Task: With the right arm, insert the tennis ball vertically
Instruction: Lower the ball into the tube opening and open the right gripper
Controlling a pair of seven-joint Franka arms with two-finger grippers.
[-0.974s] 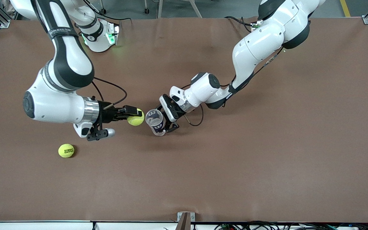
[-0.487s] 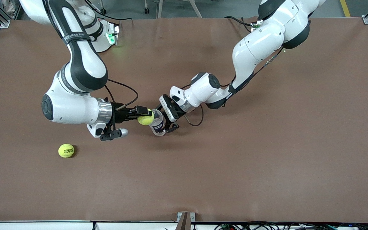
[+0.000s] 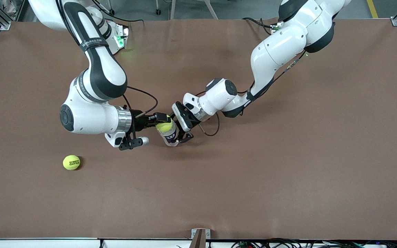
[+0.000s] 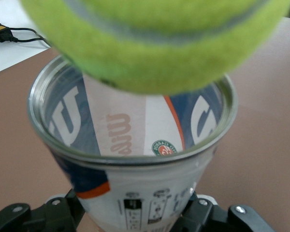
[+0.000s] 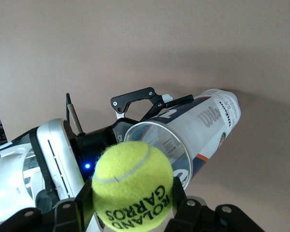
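Now the right gripper [image 3: 161, 124], jaws clamped on the tennis ball [image 3: 164, 127], has advanced over the ball can [image 3: 169, 133] held upright by the left gripper [image 3: 181, 129]; release comes next.

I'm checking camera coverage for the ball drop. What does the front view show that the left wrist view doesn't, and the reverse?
Only the front view shows a second tennis ball lying on the table toward the right arm's end, plus the right gripper. Only the left wrist view looks into the can, showing nothing inside. Both show the held tennis ball over the can's open mouth.
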